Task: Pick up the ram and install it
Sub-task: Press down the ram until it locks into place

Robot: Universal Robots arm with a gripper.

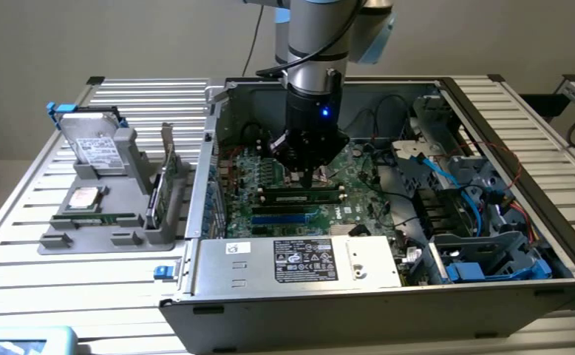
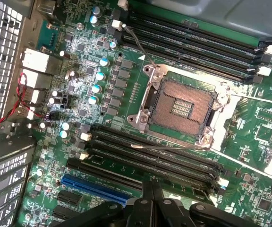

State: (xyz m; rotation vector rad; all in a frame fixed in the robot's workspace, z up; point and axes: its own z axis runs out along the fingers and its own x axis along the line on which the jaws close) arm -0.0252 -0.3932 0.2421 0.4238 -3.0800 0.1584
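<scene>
A black robot gripper (image 1: 310, 175), fingers pressed together, hovers at centre frame over the long, thin green ram stick (image 1: 301, 197) lying in a motherboard slot inside the open grey computer case (image 1: 366, 296). The stick looks light, stiff and fragile, best held by its long edges.

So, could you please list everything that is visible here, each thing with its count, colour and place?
table: one, silver slats, under everything
computer case: one, grey, open, on the table
motherboard: one, green, inside the case
CPU socket: one, silver frame, empty, on the motherboard
ram: two, green and black, one in a motherboard slot, one in the tray
tray: one, grey, at the exterior view's left of the case
hard drive: one, silver, upright in the tray
CPU chip: one, silver, flat in the tray
robot arm: one, silver, reaching into the case
jaws: one pair, black, shut, over the ram
</scene>
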